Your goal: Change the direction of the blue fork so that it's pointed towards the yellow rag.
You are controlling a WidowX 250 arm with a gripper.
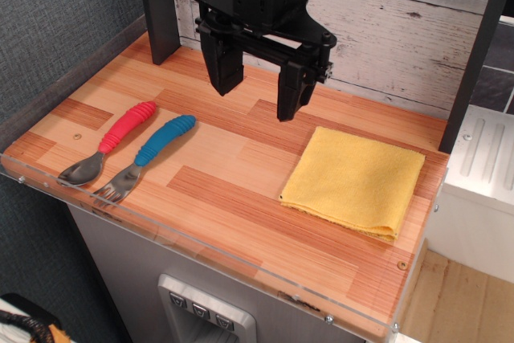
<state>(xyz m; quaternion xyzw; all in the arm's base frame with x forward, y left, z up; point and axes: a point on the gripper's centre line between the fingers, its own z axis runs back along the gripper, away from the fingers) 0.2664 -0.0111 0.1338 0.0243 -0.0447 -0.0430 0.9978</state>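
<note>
Nothing is done yet: your gripper (261, 95) hangs wide open and empty, while the blue fork (148, 157) points its tines away from the yellow rag (355, 181).

Bright, even light; a sharp picture.
Soft, faint shadows lie on the wooden table (241, 190) below the gripper (259, 90). Slight glare shows along the clear front edge, well below it; no blur visible.

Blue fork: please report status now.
Gripper open, high above table. Blue fork beside red spoon, tines toward front edge, away from yellow rag. Nothing between.
</note>
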